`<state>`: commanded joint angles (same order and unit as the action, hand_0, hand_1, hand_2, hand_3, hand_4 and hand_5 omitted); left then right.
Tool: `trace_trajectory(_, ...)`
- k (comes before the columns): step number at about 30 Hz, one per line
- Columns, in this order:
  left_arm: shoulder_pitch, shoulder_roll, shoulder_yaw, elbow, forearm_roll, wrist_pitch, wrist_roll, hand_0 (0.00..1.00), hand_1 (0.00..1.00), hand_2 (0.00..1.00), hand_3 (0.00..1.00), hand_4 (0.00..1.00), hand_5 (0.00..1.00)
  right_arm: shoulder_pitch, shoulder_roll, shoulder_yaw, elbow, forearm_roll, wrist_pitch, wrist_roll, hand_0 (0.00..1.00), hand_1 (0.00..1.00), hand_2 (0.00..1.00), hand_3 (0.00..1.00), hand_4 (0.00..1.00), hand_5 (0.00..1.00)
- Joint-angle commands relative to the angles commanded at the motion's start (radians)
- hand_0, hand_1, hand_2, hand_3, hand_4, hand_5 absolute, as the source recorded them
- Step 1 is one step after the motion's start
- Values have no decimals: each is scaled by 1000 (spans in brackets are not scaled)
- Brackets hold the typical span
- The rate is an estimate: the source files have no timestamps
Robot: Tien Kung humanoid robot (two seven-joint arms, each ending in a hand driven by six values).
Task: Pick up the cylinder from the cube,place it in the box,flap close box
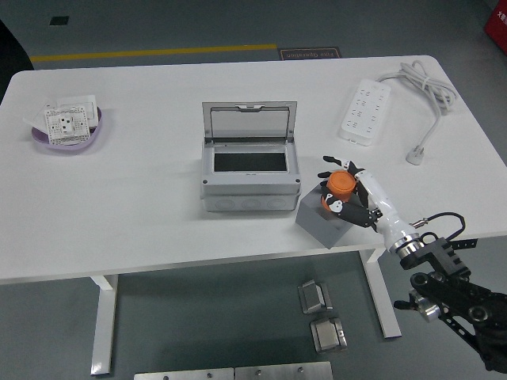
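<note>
On the white bench (142, 206), the grey plastic box (249, 170) stands with its hinged clear flap (249, 120) up, just left of the dark grey cube (325, 220). On the cube stands the small orange cylinder (342, 186), probably light, rigid and smooth. The right robot hand (353, 199) curls around its sides, the sensible hold.

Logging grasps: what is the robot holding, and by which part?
The right hand has its fingers around the sides of the orange cylinder, which sits on the grey cube.
</note>
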<state>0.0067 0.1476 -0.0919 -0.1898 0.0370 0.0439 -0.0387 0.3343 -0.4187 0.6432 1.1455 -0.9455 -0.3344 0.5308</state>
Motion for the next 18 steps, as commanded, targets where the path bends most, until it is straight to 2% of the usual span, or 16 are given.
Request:
trace_trajectory(3,0,0,1,0,-2,-1,-1,665,652,538,581,578,216,4,1,-1,0,-5,-7,2,426,451,490,423,2,2)
trace_trajectory(4,0,0,1,0,-3,-1,-1,665,652,538,581,578,215,7,2,-1,0,-7,-10,3,416,347,319,250,2,2)
trace_trajectory(18,2,0,-10,-1,9,-6,0,665,652,539,581,578,215,71,0,15,4,-54,-26,-3,438,336,297,244,2,2)
